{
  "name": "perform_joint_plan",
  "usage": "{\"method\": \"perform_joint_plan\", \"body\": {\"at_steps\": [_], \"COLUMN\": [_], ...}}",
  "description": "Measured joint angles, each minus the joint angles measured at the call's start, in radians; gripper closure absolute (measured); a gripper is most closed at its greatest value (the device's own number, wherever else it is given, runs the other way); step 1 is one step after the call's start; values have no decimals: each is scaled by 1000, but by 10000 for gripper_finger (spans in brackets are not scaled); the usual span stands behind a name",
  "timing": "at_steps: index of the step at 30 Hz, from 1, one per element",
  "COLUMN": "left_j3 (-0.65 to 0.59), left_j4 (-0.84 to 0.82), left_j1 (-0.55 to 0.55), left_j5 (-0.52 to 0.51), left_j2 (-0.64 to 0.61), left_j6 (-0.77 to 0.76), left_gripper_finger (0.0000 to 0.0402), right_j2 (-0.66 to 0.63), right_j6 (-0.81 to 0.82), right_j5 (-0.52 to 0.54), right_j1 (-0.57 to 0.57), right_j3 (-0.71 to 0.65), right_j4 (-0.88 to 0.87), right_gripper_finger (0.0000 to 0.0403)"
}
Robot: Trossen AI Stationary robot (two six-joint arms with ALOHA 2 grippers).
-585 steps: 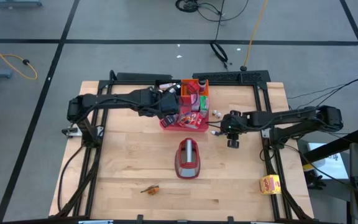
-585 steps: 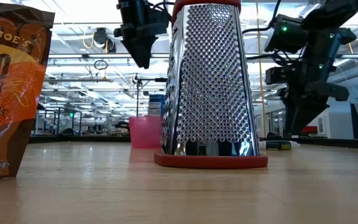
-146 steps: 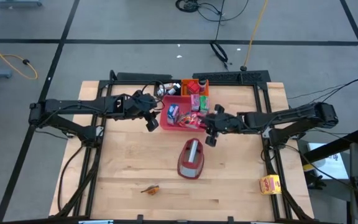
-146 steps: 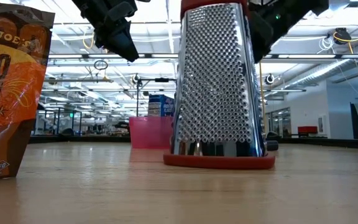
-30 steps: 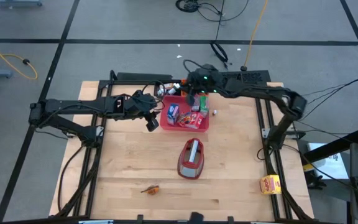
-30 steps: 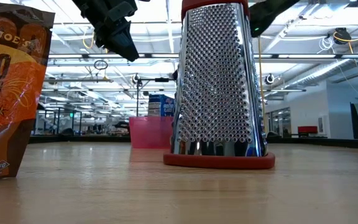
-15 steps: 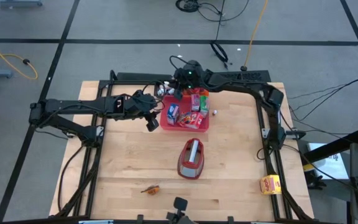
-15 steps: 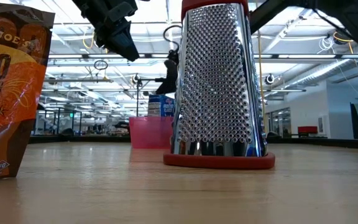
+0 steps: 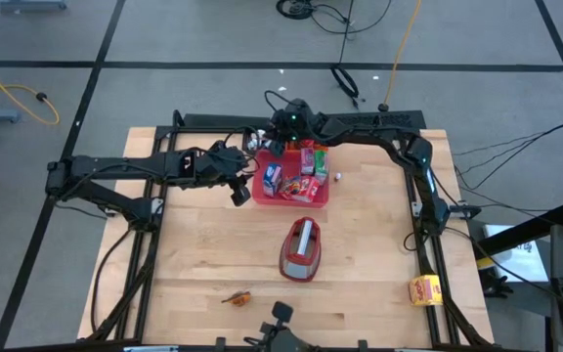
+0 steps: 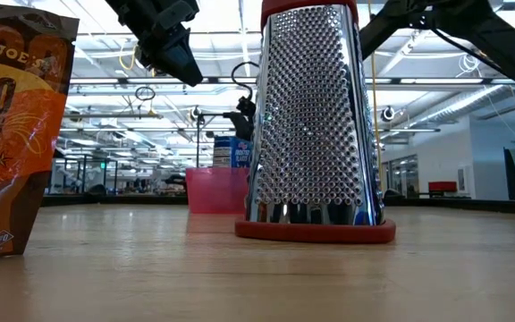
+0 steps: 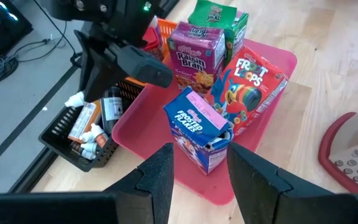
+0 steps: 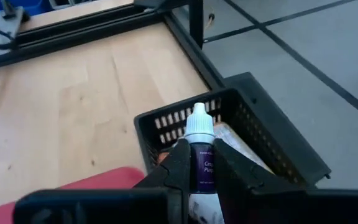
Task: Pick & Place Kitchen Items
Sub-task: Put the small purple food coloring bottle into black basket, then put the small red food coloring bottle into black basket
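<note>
My right gripper [image 12: 201, 171] hovers over a black basket [image 12: 253, 134] at the table's far edge, shut on a small dark bottle [image 12: 201, 155] with a white cap. In the high view it [image 9: 274, 142] is just beyond the pink tray [image 9: 313, 200]. The tray holds small cartons, some standing and the red one lying tilted: blue [image 11: 201, 127], red [image 11: 253, 87], purple-pink [image 11: 194, 53] and green [image 11: 216, 15]. My left gripper [image 11: 199, 183] is open, hanging clear above the table by the tray's left side [image 9: 239, 193]. An orange-brown piece [image 9: 236, 296] lies near the table's near edge. A tiny white bottle [image 9: 339, 177] stands right of the tray. My right gripper pinches the bottle's dark body [image 12: 202, 163] between its two fingers, just below the white cap [image 12: 199, 124]. The bottle lies along the fingers, its cap end sticking out past their tips. It is lifted clear, above the basket.
A dark-red and grey grater [image 9: 299, 249] stands mid-table and fills the low view's centre [image 10: 316, 125]. An orange basket [image 11: 166, 31] sits beside the black one, which holds several small bottles [image 11: 89, 134]. A yellow packet [image 9: 423, 289] lies at the near right corner. Something dark [image 9: 280, 315] shows at the near edge.
My right arm has swung toward the table's left along the far edge, from beyond the tray's far right corner to over the black basket, and in the low view it has come down a little. A dark thing has come into view at the near edge.
</note>
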Motion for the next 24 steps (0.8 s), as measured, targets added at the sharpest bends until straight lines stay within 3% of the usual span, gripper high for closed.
{"method": "perform_joint_plan", "body": {"at_steps": [6, 16, 24], "left_j3": [0, 0, 0], "left_j4": [0, -1, -1], "left_j1": [0, 0, 0], "left_j5": [0, 0, 0], "left_j2": [0, 0, 0], "left_j6": [1, 1, -1], "left_gripper_finger": [252, 252, 252], "right_j2": [-2, -2, -2], "right_j6": [0, -1, 0], "right_j5": [61, 48, 46], "right_j1": [-1, 3, 8], "right_j3": [0, 0, -1], "right_j4": [5, 11, 10], "right_gripper_finger": [357, 298, 287]}}
